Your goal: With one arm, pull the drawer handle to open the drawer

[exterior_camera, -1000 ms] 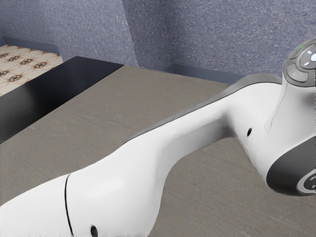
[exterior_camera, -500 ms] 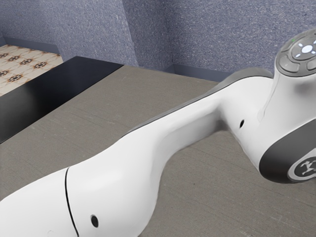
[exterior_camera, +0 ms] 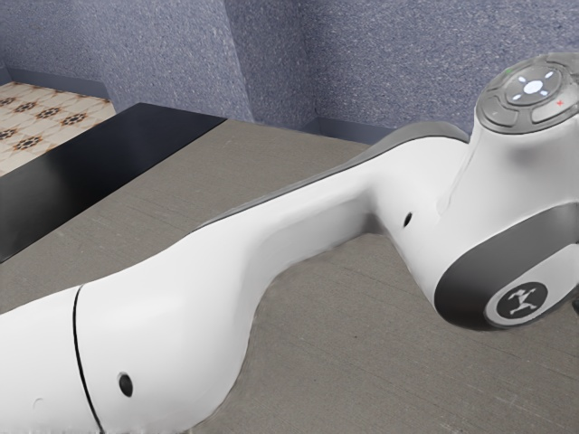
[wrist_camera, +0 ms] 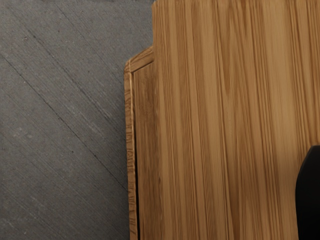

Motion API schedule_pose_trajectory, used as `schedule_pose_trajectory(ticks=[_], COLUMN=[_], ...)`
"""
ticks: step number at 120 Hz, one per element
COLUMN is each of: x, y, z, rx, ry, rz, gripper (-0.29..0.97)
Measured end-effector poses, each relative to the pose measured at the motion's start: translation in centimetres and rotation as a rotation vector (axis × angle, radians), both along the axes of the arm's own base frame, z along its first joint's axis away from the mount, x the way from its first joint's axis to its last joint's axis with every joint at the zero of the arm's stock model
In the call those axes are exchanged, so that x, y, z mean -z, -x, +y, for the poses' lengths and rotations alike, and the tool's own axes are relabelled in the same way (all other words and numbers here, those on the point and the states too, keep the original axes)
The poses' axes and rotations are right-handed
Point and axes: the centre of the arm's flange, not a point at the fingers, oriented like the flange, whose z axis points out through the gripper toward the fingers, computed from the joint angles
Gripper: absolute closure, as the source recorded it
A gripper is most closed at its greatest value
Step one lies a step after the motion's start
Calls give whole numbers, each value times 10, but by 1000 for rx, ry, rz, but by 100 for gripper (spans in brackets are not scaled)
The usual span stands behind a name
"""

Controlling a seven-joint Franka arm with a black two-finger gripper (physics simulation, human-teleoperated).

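black panel [exterior_camera: 90,163] borders grey tabletop [exterior_camera: 362,362]; patterned floor [exterior_camera: 36,113] beyond.

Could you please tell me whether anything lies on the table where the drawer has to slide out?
Nothing visible does. In the wrist view, what looks like the drawer front juts out from the wooden cabinet, and the stretch of grey table next to it has nothing lying on it.

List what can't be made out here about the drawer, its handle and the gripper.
Drawer handle: wrist view, the wooden cabinet top covers whatever is below it.
Drawer's opening: wrist view, a wooden ledge juts beside the top; whether it is the drawer front is unclear.
Dark shape: cut off by the wrist view's edge, unidentifiable.
Gripper's state: exterior view, the arm runs past the right edge.
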Motion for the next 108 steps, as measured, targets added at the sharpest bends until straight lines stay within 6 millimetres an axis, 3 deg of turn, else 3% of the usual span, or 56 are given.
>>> schedule_pose_trajectory(ticks=[30, 108], x=[-6, -13], y=[9, 50], z=[27, 65], rx=[-29, -57], ry=[-16, -32], rz=[24, 78], gripper=[0, 0])
